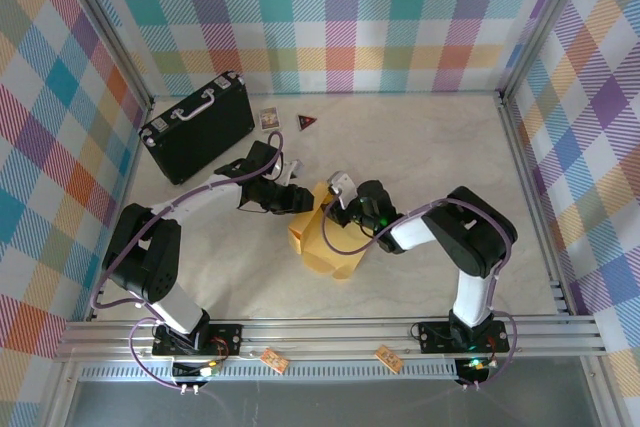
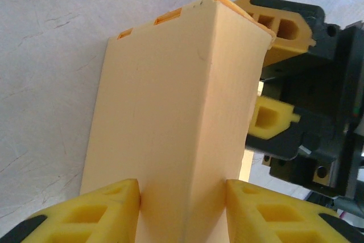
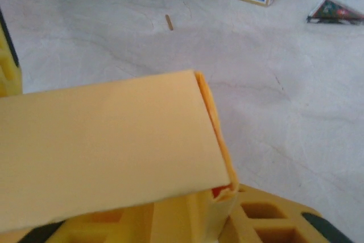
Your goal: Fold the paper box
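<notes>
The paper box stands near the middle of the desk, between the two arms. It is only partly folded, with loose flaps still sticking out at its front end, and its inside is hidden. The left pincer grips it, one yellow finger pressed on each side wall. The right pincer is at the far end of the box. Its fingers stand a little apart around the box edge, but I cannot tell if they clamp it. Behind, on the left, a black case lies closed, its contents not visible. A small card pack and a dark triangle lie just beside the case.
</notes>
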`<act>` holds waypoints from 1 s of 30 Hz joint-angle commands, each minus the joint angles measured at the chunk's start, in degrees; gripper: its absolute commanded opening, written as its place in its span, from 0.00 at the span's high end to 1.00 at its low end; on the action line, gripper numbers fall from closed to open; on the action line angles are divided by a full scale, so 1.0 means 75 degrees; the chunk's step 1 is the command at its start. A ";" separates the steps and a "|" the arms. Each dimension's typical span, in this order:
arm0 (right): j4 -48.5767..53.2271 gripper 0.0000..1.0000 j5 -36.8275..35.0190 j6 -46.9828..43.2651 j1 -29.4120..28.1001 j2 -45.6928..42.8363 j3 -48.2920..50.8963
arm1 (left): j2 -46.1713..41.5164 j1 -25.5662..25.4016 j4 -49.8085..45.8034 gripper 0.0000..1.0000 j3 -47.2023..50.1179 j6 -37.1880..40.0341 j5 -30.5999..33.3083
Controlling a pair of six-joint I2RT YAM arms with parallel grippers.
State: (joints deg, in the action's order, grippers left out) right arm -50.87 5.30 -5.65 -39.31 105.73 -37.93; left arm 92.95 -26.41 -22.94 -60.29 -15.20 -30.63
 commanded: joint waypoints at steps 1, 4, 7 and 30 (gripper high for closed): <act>0.0333 0.73 0.0796 -0.0172 0.0105 -0.0110 -0.0332 | 0.0325 0.0053 -0.0876 0.58 0.0134 0.0102 0.0358; 0.0656 0.80 0.1040 -0.0055 0.0225 -0.0047 -0.0584 | 0.0287 0.0048 -0.0870 0.58 0.0152 0.0104 0.0378; 0.0547 0.87 0.1168 0.0192 0.0249 0.0023 -0.0618 | 0.0316 0.0049 -0.0798 0.58 0.0173 0.0090 0.0306; -0.0613 0.43 0.0058 0.1008 0.0155 -0.1288 0.1366 | 0.0282 0.0053 -0.0656 0.58 0.0252 -0.0068 0.0419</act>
State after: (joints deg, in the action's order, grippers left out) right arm -50.94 7.18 -0.80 -37.41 97.71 -29.85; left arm 92.95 -26.13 -22.96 -60.29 -15.25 -30.89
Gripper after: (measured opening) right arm 0.573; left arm 0.417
